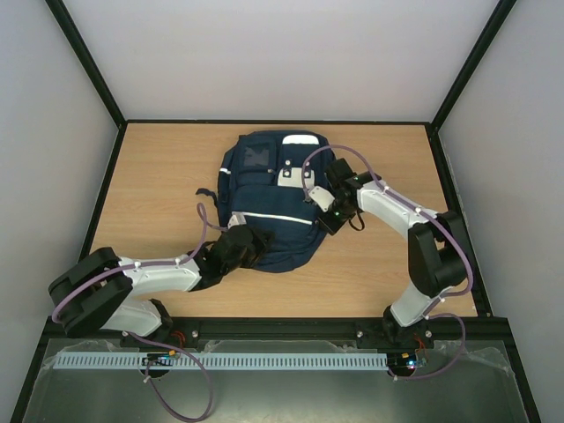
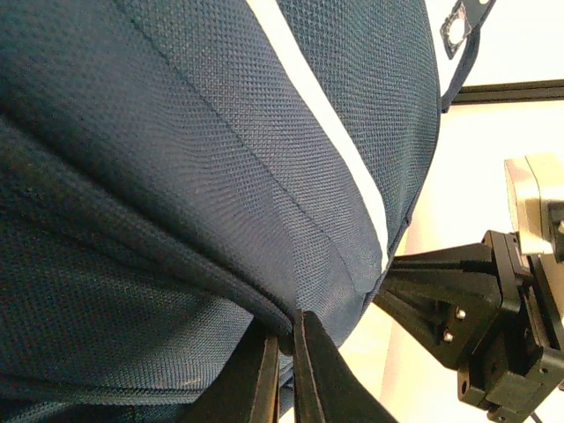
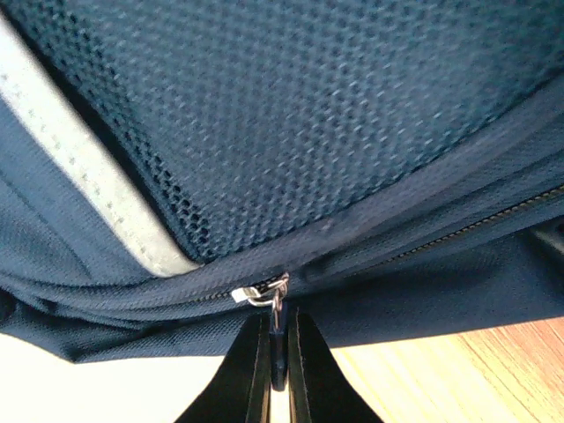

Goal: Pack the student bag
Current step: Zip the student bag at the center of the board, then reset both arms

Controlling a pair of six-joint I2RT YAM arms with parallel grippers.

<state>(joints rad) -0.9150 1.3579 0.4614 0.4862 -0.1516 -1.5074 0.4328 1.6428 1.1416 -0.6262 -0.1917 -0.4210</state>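
Both pincers are pressed together on the bag (image 1: 269,203), which lies flat, front up, in the middle of the desk (image 1: 159,176). The left pincer (image 2: 286,339) pinches a fold of navy fabric at the bag's near bottom edge, below the white stripe (image 2: 326,132). The right pincer (image 3: 278,344) pinches the zip pull (image 3: 277,319) hanging from the slider (image 3: 258,292) on the bag's right side. In the right wrist view the zip teeth (image 3: 476,227) run off to the right and look meshed there. I cannot tell how the track stands on the other side of the slider.

The step in hand looks like closing the bag, with one arm anchoring the cloth and the other set to work the zip. The next move, as I judge it, calls for the right arm to draw the pull along the line of the track, following its curve rather than tugging outward. Meanwhile the left should hold its pinch firm so the bag neither slides nor bunches. The pull is small and thin, and it could slip free if dragged at an angle.
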